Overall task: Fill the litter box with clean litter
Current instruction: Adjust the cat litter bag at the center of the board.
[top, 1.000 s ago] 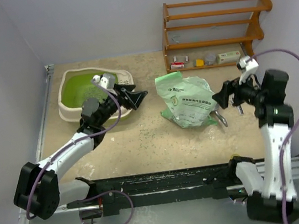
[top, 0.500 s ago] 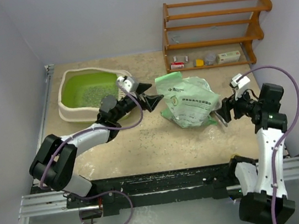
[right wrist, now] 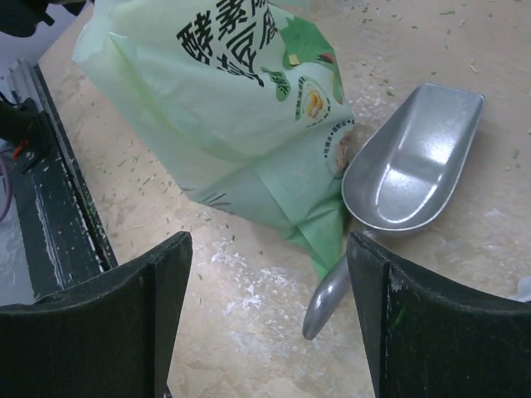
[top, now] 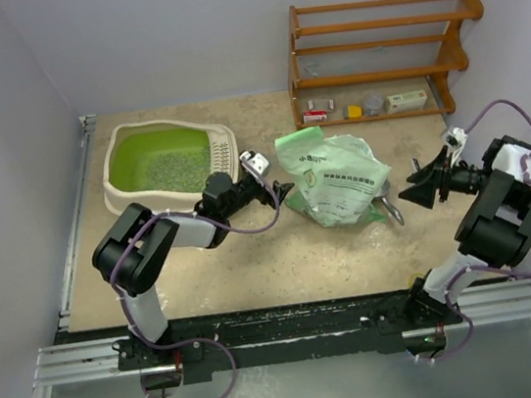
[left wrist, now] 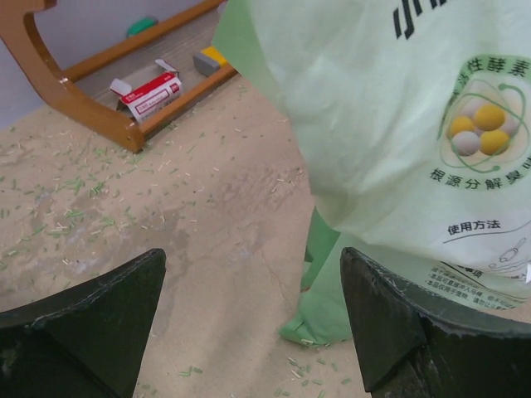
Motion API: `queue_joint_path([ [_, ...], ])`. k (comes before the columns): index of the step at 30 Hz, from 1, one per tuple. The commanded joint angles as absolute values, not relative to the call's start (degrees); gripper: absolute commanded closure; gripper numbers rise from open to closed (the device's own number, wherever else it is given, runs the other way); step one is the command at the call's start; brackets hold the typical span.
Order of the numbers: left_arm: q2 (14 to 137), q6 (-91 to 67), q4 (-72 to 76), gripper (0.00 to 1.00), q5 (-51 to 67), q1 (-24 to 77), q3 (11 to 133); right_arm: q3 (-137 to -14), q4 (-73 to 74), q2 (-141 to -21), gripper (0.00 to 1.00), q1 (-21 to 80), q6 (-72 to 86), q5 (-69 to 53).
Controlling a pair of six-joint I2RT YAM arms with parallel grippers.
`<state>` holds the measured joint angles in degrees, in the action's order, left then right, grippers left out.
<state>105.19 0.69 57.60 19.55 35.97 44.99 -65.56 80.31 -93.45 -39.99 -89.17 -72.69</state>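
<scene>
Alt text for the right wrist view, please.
A pale green printed bag lies on the tan table with a metal scoop beside it, its handle by the bag's corner. The right end effector hangs open above them, empty.

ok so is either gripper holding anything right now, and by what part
Nothing is held. The left gripper stands open beside the litter bag, the right gripper open facing the metal scoop; both empty.

Pale lavender walls point(top: 173, 34) enclose a sandy beige desk point(top: 254, 260). A wooden rack point(top: 382, 75) stands in the upper right, small boxes point(top: 406, 100) on its lowest shelf.
</scene>
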Motion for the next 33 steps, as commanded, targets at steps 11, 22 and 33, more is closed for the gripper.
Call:
queue_joint_path([
  [11, 107.93, -1.04, 75.92, 0.16, 24.15, 32.31, 47.17, -67.93, 89.12, -91.59, 0.24, -31.28, -101.29, -80.94],
  [22, 110.05, -7.19, 82.61, 0.15, 30.58, 30.63, 49.87, -75.71, 89.12, -98.41, 0.28, -25.09, -97.89, -82.31],
  [33, 101.19, -5.81, 75.70, 0.15, 33.04, 29.76, 47.43, -75.49, 89.24, -99.30, 0.30, -23.29, -98.76, -83.39],
])
